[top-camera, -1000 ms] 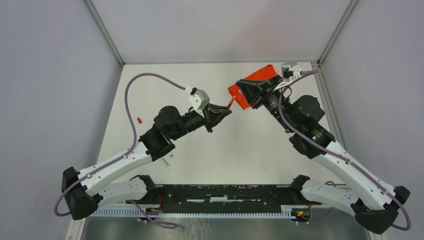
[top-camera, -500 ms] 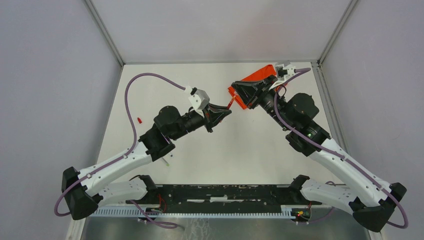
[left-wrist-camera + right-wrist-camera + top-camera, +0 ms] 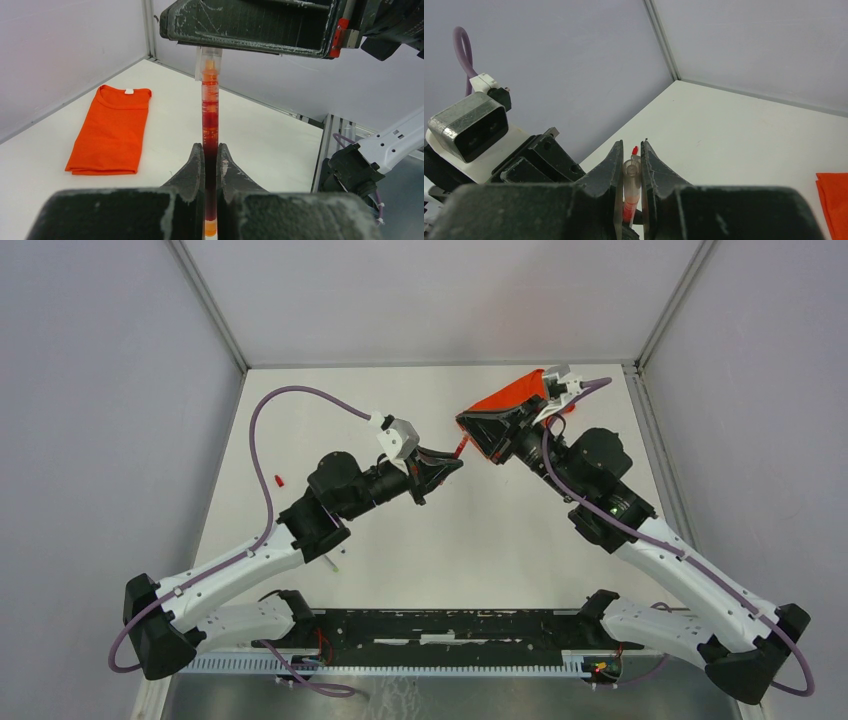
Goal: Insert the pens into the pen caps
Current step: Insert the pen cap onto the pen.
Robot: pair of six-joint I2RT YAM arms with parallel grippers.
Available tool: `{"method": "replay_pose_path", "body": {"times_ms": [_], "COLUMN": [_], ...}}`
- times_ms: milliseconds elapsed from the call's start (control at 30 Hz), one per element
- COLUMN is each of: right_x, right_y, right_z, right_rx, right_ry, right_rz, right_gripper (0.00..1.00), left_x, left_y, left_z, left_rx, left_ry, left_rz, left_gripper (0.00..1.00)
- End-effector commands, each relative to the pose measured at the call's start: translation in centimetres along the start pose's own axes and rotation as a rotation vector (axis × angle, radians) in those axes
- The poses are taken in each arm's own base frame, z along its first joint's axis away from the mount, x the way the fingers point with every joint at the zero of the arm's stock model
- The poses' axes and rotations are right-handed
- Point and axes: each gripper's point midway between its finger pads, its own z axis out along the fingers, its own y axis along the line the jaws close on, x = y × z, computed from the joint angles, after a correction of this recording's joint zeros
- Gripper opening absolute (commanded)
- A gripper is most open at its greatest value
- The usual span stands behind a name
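No legible text or markings

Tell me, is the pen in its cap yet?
Almost. Done: the left gripper grips the red pen and the right gripper grips a clear cap. In hand: the pen's tip is just inside the cap. Left: pushing it home; a red cap lies loose on the table.

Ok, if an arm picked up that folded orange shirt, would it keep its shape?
Probably not: the orange shirt lies flat in soft folds, so it would likely droop and unfold. It looks thin, so probably light for its size.
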Motion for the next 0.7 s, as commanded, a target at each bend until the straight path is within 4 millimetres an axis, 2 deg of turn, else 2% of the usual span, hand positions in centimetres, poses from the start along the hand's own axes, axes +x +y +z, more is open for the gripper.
{"method": "replay_pose_path", "body": {"times_ms": [0,233,333,467,667], "right_x": [0.1,1.1,2.4,5.4,10.6], "right_y": [0.5,0.4,0.3,-0.8,-2.5], "right_z": [0.1,0.2,0.3,0.2,-0.9], "right_rx": [-0.032,-0.040,-0.049,-0.033,-0.001], "right_ry": [-0.005,0.023,0.054,0.130,0.264], "right_rz": [0.018,0.032,0.047,0.051,0.057], "right_gripper": [0.00,0.00,0.00,0.00,0.00], "left_x": [-1.6,-1.7,-1.9,-2.8,-5.9], "left_y": [0.4,0.5,0.6,0.9,1.1], "left_z": [-0.1,-0.2,-0.2,-0.2,-0.2], "left_rx": [-0.008,-0.012,-0.020,-0.046,-0.070], "left_ry": [-0.050,-0.054,-0.059,-0.086,-0.163], "left_rz": [0.080,0.079,0.076,0.061,0.072], "left_gripper": [0.02,0.02,0.02,0.02,0.02]}}
